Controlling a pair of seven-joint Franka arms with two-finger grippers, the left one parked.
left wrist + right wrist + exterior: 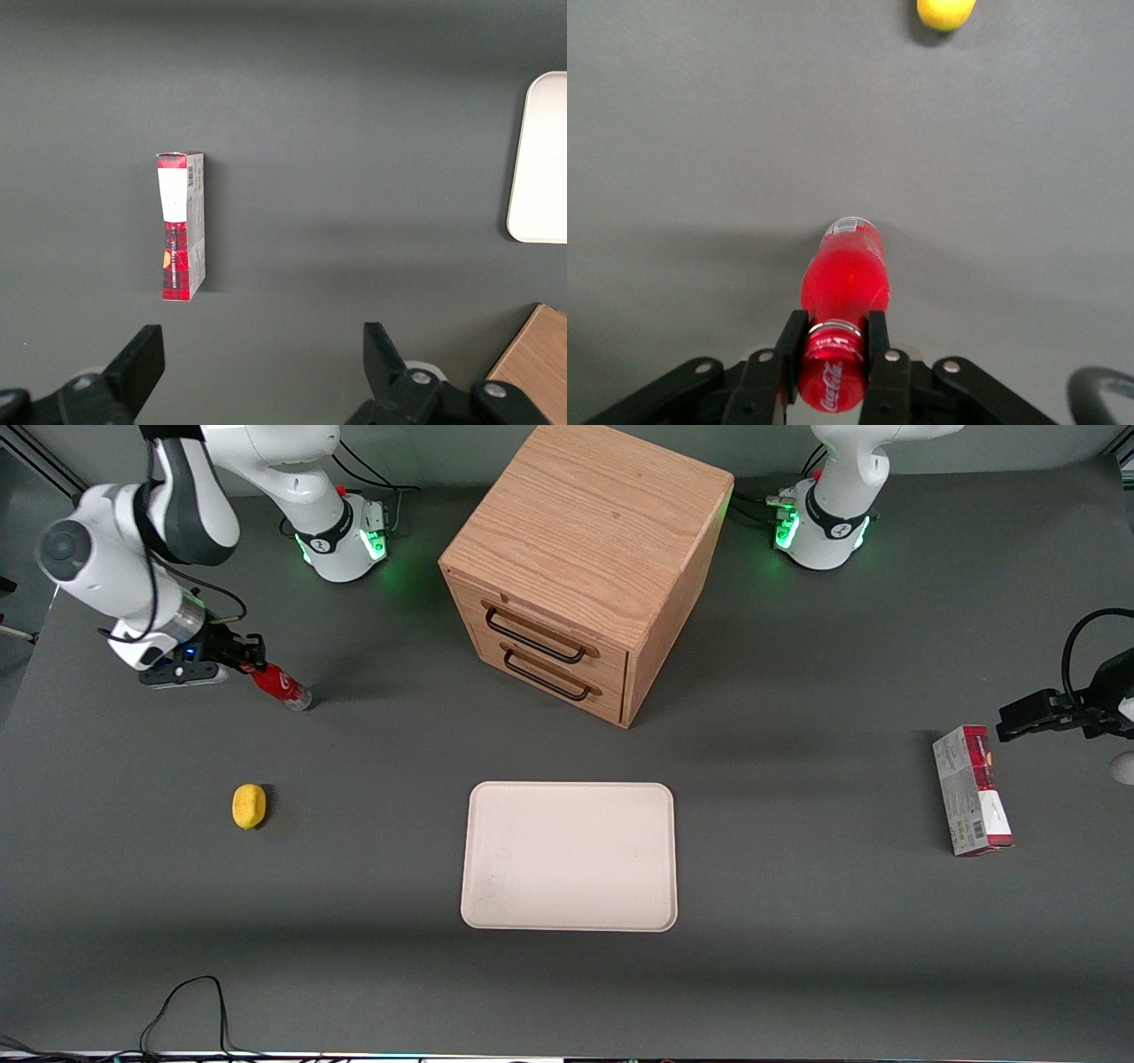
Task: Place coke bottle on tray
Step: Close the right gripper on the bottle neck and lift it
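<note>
The coke bottle (282, 688) is small and red, with a clear base, and it leans with its cap end raised toward the working arm's end of the table. My gripper (246, 657) is shut on the bottle's neck and cap. In the right wrist view the two fingers (790, 341) press on either side of the coke bottle (843, 283) just under its red cap, with the gripper (834, 336) closed around it. The cream-white tray (570, 856) lies flat near the table's middle, nearer the front camera than the bottle, with nothing on it.
A wooden drawer cabinet (585, 567) stands between the arm bases, its two handles facing the tray. A yellow lemon-like object (249, 806) lies nearer the front camera than the bottle. A red-and-grey carton box (972, 789) lies toward the parked arm's end.
</note>
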